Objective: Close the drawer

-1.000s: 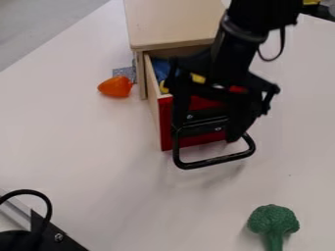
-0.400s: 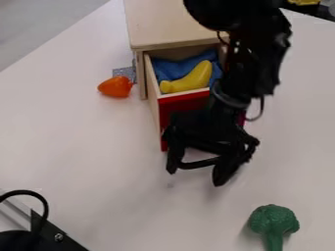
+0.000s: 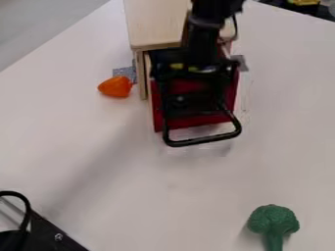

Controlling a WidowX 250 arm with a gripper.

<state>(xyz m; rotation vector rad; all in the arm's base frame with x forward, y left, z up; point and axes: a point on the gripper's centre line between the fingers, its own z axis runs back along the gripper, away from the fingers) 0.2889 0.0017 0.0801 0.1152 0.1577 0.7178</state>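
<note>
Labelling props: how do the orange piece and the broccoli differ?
The orange piece is smooth and tapered; the broccoli is green with a bumpy head and stalk. The orange piece sits beside the cabinet; the broccoli lies out in front. Both are outside the drawer.

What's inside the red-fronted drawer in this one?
A bit of yellow shows at the opening of the drawer. The claw covers most of it, so what the yellow belongs to and what else lies inside cannot be told.
</note>
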